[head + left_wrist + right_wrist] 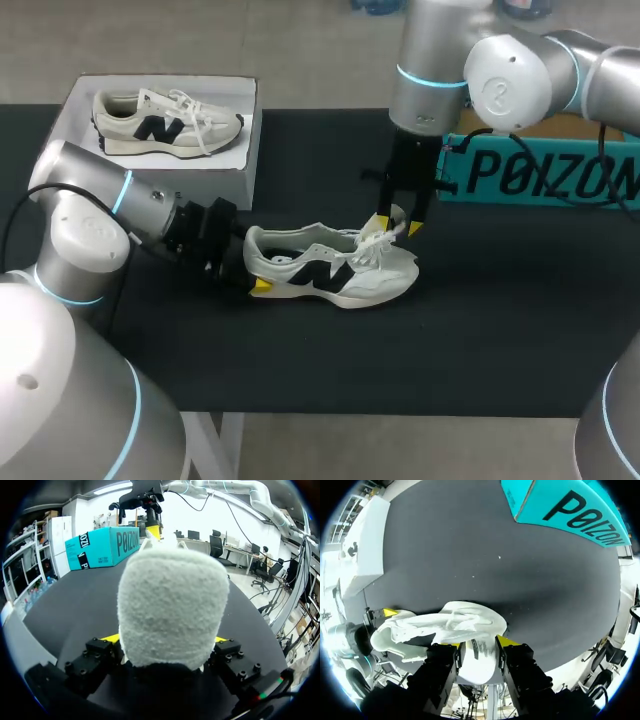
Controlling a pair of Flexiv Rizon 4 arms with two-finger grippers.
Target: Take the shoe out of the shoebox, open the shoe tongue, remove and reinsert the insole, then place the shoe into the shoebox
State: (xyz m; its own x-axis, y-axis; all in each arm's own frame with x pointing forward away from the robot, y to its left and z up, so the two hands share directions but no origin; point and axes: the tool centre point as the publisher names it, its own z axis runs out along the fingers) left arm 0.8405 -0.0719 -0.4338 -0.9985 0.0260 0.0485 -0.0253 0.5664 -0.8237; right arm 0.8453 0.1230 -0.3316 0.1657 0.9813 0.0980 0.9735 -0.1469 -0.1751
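A white shoe with a black logo [330,270] lies on its sole on the black table, toe to the right. My left gripper [255,270] is at its heel. In the left wrist view the fuzzy grey heel [172,605] fills the gap between both yellow tips, so the gripper [165,640] is shut on it. My right gripper [397,225] hangs over the laces, pointing down. The raised white tongue [477,655] stands loosely between its parted fingers [506,641]. The white shoebox [250,140] sits at the back left.
A second, matching shoe [165,122] lies inside the shoebox. A teal carton [540,170] stands at the back right, just behind my right arm. Bare black tabletop [480,340] stretches in front of the shoe and to its right.
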